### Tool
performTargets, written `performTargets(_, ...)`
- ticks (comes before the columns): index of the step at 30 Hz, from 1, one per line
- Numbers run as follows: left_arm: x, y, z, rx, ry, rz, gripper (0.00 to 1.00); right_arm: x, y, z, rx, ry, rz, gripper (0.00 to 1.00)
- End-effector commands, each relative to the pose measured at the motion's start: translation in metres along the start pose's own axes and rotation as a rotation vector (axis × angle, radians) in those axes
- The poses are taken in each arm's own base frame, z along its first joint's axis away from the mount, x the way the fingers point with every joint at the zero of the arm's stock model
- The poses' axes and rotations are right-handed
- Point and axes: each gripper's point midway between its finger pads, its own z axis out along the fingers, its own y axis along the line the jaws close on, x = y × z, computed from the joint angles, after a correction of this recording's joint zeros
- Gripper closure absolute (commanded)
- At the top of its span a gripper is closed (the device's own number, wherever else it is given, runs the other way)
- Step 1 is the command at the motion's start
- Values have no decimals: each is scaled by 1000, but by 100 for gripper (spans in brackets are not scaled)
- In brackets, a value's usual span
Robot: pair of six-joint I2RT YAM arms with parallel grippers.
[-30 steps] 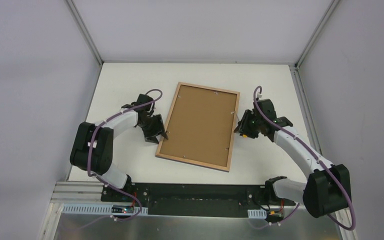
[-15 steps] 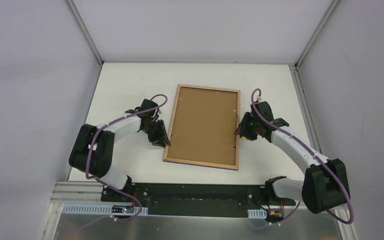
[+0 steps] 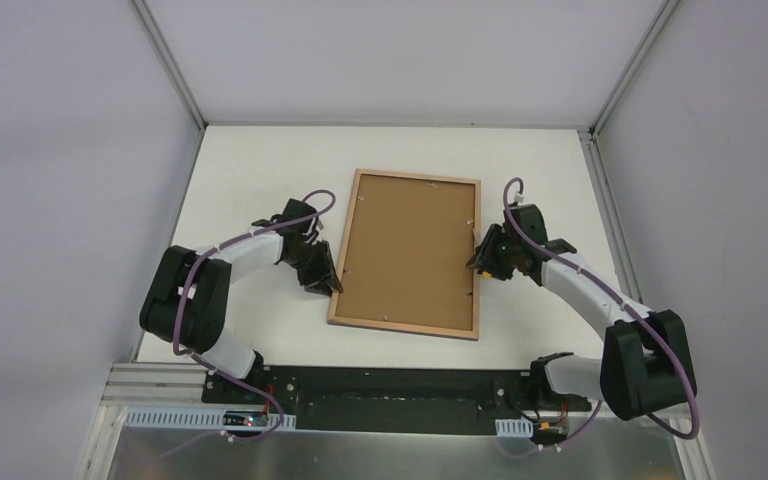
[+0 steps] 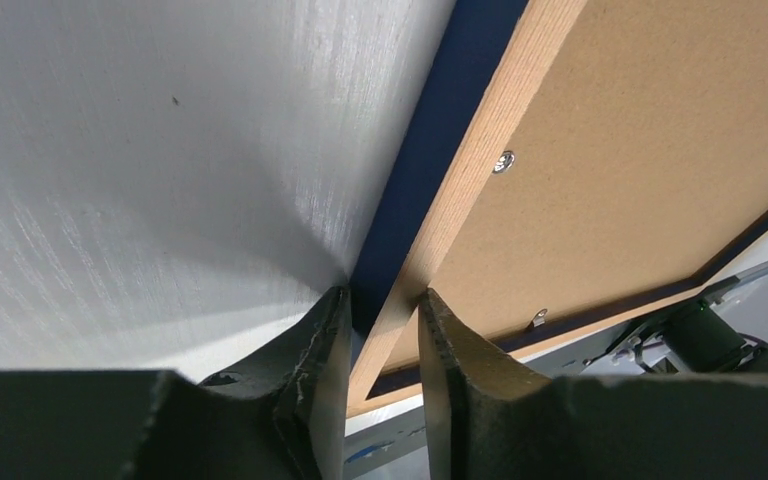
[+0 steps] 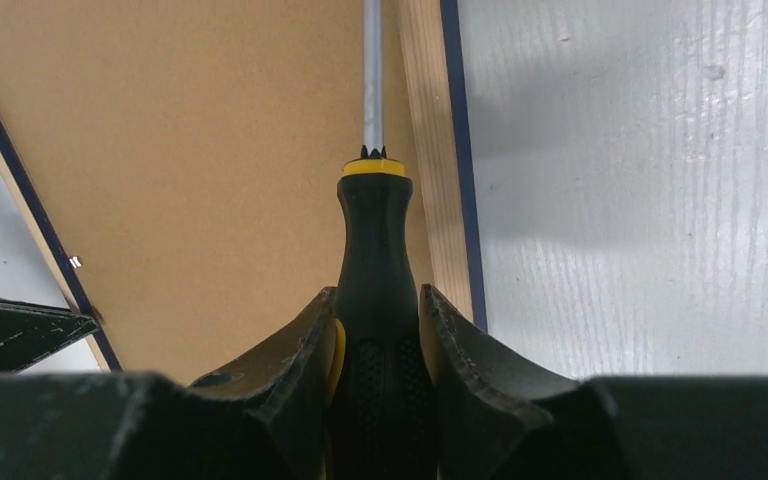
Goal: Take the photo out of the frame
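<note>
L tool (image 4: 380, 310) clamped on frame (image 4: 480, 150) left rim; R tool (image 5: 378, 310) clamped on screwdriver (image 5: 375, 230), shaft over right rim. Frame face-down on desk (image 3: 250, 170); photo hidden under backing board (image 4: 640, 170). Frame prob stiff, light; photo prob thin, creasable, so grip by edge.

One screwdriver (image 5: 378, 290), black handle, yellow collar (bare steel shaft). White bench (image 3: 250, 170), faintly grained. Grey walls (image 3: 60, 150) around.

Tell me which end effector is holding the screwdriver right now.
The right end effector: it clamps the black-and-yellow screwdriver by its handle. The left end effector holds no tool; it pinches the frame at its left edge.
</note>
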Motion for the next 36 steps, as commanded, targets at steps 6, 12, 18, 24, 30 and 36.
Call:
performTargets(6,12,12,9,-39,48,-36,94,-14,-6,13,0,-44,72,100)
performTargets(12,18,27,10,-118,80,-53,100,-18,-9,20,5,-68,84,100)
performTargets(18,23,39,8,-187,102,-70,100,-25,-7,30,-14,-48,80,100)
performTargets(24,25,41,6,-198,107,-56,100,-28,0,40,-79,26,66,100)
performTargets(30,24,41,4,-200,103,-39,100,-36,9,45,-125,63,49,100)
performTargets(36,20,35,3,-178,99,-35,100,-38,19,40,-166,87,31,100)
